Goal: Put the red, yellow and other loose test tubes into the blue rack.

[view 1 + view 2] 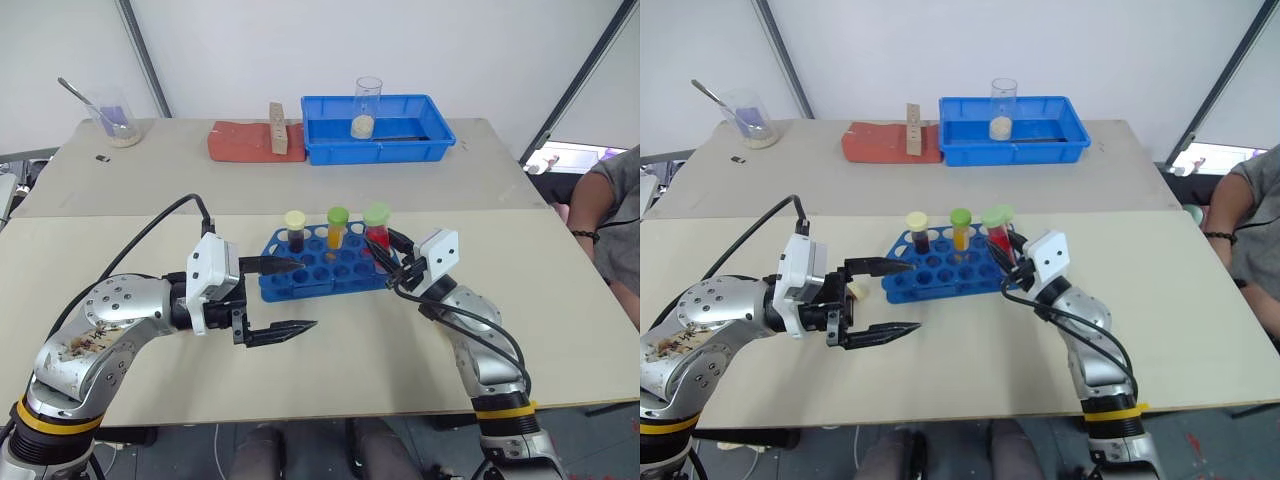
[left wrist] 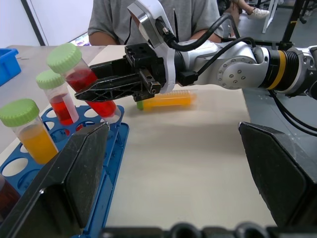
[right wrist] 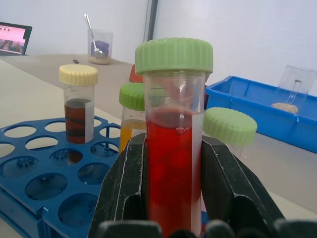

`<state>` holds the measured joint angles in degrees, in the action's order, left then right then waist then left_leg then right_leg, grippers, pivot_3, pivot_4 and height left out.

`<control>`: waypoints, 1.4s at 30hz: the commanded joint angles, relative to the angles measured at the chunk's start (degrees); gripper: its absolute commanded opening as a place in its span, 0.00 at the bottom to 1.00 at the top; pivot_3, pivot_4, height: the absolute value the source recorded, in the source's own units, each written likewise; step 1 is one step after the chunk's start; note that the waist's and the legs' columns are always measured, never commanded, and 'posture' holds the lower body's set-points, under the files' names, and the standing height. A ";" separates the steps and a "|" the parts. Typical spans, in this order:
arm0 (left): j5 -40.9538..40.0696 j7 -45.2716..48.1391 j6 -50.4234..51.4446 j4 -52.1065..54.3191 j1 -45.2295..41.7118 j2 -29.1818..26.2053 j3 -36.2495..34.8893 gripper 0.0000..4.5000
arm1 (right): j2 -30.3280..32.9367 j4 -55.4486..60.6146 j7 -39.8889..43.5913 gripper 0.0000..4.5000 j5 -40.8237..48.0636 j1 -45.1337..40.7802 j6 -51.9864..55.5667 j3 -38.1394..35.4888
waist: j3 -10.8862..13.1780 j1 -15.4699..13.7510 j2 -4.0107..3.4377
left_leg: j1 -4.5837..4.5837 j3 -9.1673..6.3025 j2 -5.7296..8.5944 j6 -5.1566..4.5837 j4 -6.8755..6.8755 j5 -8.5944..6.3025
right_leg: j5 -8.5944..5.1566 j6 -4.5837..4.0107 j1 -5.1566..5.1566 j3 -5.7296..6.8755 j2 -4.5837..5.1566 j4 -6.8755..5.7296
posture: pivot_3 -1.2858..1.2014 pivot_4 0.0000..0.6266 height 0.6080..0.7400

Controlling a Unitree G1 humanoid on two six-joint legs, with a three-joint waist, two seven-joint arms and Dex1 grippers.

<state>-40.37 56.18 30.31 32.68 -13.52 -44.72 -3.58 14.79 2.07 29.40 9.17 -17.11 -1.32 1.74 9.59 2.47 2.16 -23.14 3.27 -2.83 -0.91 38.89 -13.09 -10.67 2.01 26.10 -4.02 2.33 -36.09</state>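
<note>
The blue rack (image 1: pixel 322 266) sits mid-table with a yellow-capped dark tube (image 1: pixel 294 231), a green-capped orange tube (image 1: pixel 337 228) and a green-capped red tube (image 2: pixel 55 96) standing in it. My right gripper (image 1: pixel 384 260) is shut on another green-capped red tube (image 3: pixel 173 144), held tilted over the rack's right end. Its lower end is close to the holes there. My left gripper (image 1: pixel 306 295) hangs open just left of the rack's front, with nothing between its fingers. A yellow-orange tube (image 2: pixel 167 101) lies loose on the table beyond the right gripper.
At the back stand a blue tray (image 1: pixel 410 148) with a glass beaker (image 1: pixel 367 108), a red pad (image 1: pixel 245 143) with a wooden block, and a beaker with a spoon (image 1: pixel 115 118). A person (image 1: pixel 612 215) sits at the table's right edge.
</note>
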 commanded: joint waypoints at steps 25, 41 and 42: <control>-3.16 -2.62 1.65 1.41 -1.18 0.10 -1.60 1.00 | -3.40 -0.98 -4.17 0.23 -2.76 0.87 -6.31 0.67 | 0.00 0.00 0.00 | 0.00 -0.02 0.00 0.00 0.00 0.00 | 0.00 0.00 -0.01 0.00 0.00 0.00 | 0.52 0.24 0.91; -1.73 -0.87 0.51 0.93 -1.20 -1.29 -0.46 1.00 | -3.90 -2.85 -6.52 0.23 -4.57 0.24 -7.67 0.55 | 0.00 0.03 0.00 | 0.01 -0.01 0.00 0.00 0.01 0.00 | -0.04 -0.06 -0.01 0.00 0.00 0.00 | 0.52 0.24 0.91; -1.24 -0.65 0.17 0.85 -1.15 -1.41 -0.29 1.00 | -3.95 -3.14 -6.57 0.23 -4.60 0.07 -7.77 0.55 | 0.00 0.03 0.00 | 0.01 -0.01 0.00 0.00 0.00 0.00 | -0.04 -0.07 -0.01 0.00 0.00 0.00 | 0.52 0.24 0.91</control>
<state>-42.32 54.93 31.41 32.80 -14.40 -45.53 -3.57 10.90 -1.33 23.46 4.62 -16.23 -7.65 2.67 9.59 2.49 2.16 -23.13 3.26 -2.82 -0.91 38.90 -13.09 -10.72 1.92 26.10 -4.02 2.34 -36.08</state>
